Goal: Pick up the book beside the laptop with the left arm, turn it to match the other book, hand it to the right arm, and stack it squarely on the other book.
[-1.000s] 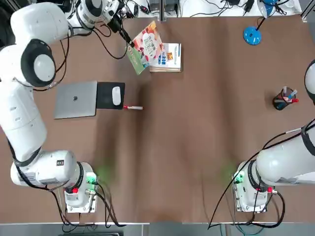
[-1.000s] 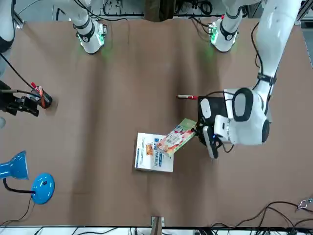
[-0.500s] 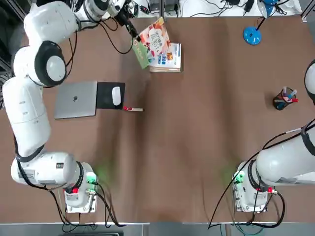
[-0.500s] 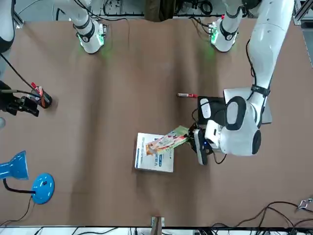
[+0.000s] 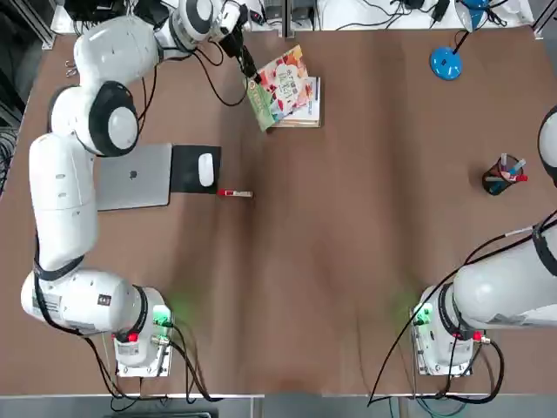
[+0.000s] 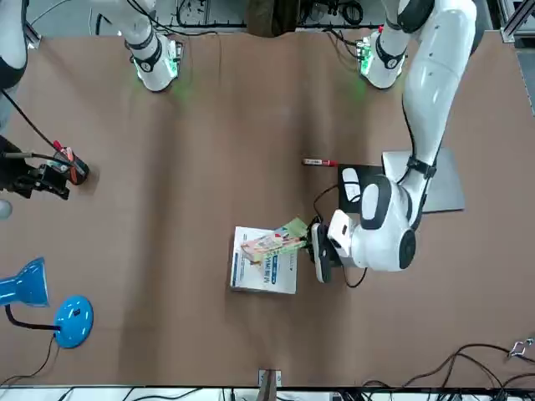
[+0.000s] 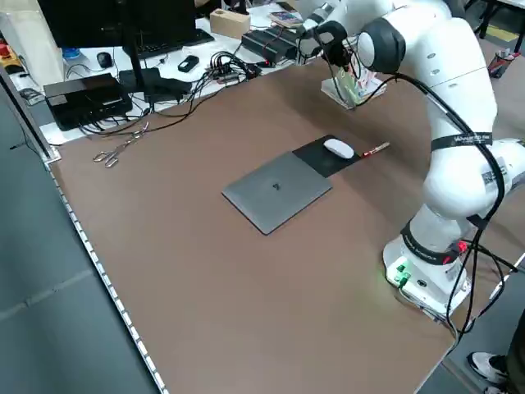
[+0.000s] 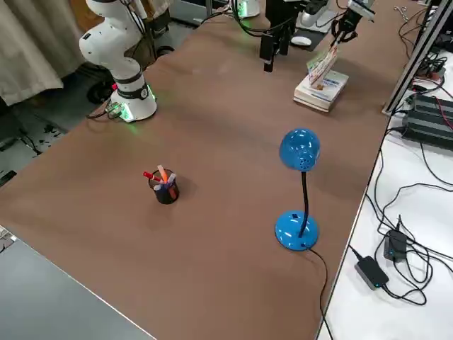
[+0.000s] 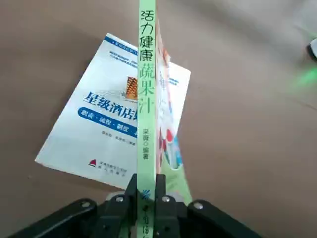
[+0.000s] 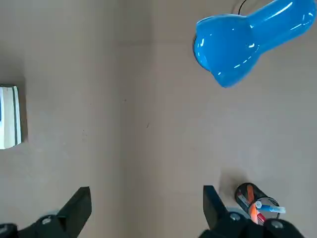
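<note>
So the left tool (image 5: 248, 68) is clamped tight on the green spine end of the book (image 5: 280, 84), holding it up off the desk (image 5: 348, 226) and tilted, right over the other book (image 5: 300, 103). In the top view that's all happening up around 12 o'clock, a bit left of centre. From the left wrist view the book is edge-on, green spine facing the camera, with the white cover and blue lettering of the other book lying flat underneath. Can't tell if the two are actually touching.

The laptop (image 5: 133, 176) is sitting at about 9 o'clock, with a black mouse pad (image 5: 193, 169) and white mouse (image 5: 206, 169) right beside it and a red pen (image 5: 233, 192) just off the pad's corner.

The right tool (image 10: 143, 208) is hanging with its jaws wide apart and nothing in them, over bare desk near the blue lamp (image 5: 446, 61) and the pen cup (image 5: 503, 175), well apart from the books.
</note>
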